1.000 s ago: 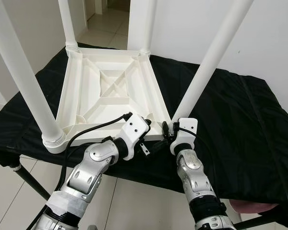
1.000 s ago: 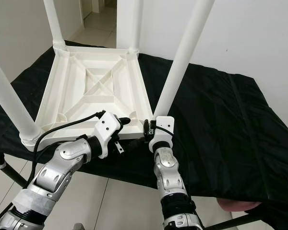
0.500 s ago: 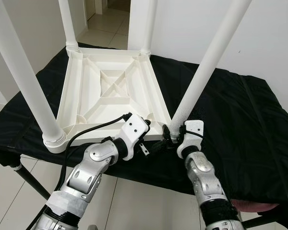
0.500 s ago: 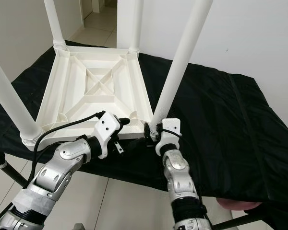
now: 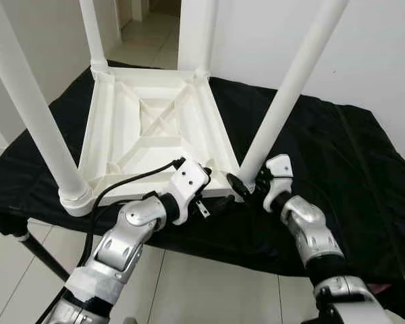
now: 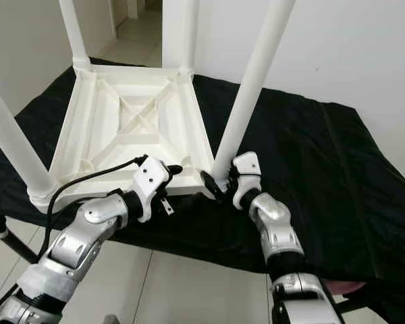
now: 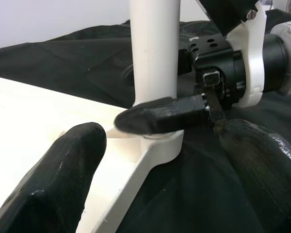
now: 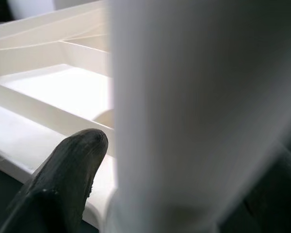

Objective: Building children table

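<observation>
A white children's table (image 5: 155, 128) lies upside down on a black-clothed bench (image 5: 337, 155), its four legs pointing up. My right gripper (image 5: 246, 179) is at the base of the near right leg (image 5: 283, 94), open around it with one finger on each side; that leg (image 8: 194, 97) stands close in the right wrist view. My left gripper (image 5: 212, 192) is open at the tabletop's near right corner. Its fingers (image 7: 63, 184) straddle the corner rim (image 7: 155, 150), one over the white underside, one over the cloth. A finger of my right gripper (image 7: 160, 116) lies against the leg base.
The near left leg (image 5: 34, 108) rises close on my left; two far legs (image 5: 93, 34) stand at the back. The bench's front edge drops to a tiled floor (image 5: 209, 290). A white wall is behind, a doorway far left.
My right forearm has swung out to the right and its wrist has turned around the base of the near right leg. The left arm has stayed put.
</observation>
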{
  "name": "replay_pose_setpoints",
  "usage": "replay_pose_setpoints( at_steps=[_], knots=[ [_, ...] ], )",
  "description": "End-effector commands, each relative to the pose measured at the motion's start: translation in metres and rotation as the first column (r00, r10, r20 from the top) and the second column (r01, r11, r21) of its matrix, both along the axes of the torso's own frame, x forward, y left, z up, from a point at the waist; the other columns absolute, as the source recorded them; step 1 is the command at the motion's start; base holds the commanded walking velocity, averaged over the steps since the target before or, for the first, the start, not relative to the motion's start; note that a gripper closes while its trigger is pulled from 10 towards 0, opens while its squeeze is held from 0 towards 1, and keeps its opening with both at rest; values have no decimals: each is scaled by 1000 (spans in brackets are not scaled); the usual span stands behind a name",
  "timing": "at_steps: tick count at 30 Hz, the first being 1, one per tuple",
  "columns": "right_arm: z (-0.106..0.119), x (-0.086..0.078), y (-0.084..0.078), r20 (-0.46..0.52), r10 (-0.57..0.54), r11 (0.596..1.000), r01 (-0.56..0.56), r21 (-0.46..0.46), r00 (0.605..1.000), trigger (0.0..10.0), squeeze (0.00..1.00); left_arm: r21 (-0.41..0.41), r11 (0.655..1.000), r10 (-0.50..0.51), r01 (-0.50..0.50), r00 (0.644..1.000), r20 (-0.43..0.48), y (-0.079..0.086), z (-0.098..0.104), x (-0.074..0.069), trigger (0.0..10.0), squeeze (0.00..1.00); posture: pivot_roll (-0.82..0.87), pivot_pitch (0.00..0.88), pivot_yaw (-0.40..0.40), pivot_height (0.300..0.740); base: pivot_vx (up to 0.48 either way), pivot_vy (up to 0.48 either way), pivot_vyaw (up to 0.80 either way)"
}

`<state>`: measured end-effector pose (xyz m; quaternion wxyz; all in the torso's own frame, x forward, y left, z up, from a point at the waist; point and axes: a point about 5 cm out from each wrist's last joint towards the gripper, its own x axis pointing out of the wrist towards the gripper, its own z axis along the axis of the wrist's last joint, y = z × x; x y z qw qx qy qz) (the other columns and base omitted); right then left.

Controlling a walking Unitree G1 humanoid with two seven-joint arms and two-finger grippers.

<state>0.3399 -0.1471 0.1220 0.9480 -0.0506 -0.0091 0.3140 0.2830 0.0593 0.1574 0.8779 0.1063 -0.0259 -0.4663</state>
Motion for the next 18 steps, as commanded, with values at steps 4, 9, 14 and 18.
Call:
replay_pose_setpoints(
  at_steps=[4,9,14,18],
  knots=[
    [-8,5,12,-56,77,996,-80,-39,995,10000,0,2,1000,-19,18,1000,9,-2,1,-1,10000,0,-5,0,-77,740,0,0,0],
    [-13,5,16,-89,101,994,-105,-39,991,4118,0,-1,1000,-11,11,1000,7,-2,1,-2,10000,0,6,0,-85,740,0,0,0],
    [-23,1,16,-126,116,992,-121,-37,985,0,0,0,1000,-4,4,1000,6,0,0,-3,10000,0,15,0,-94,740,0,0,0],
    [-35,-7,11,-152,109,994,-111,-6,982,0,0,-3,1000,0,0,1000,2,0,-2,-5,10000,0,6,0,-93,740,0,0,0]
  ],
)
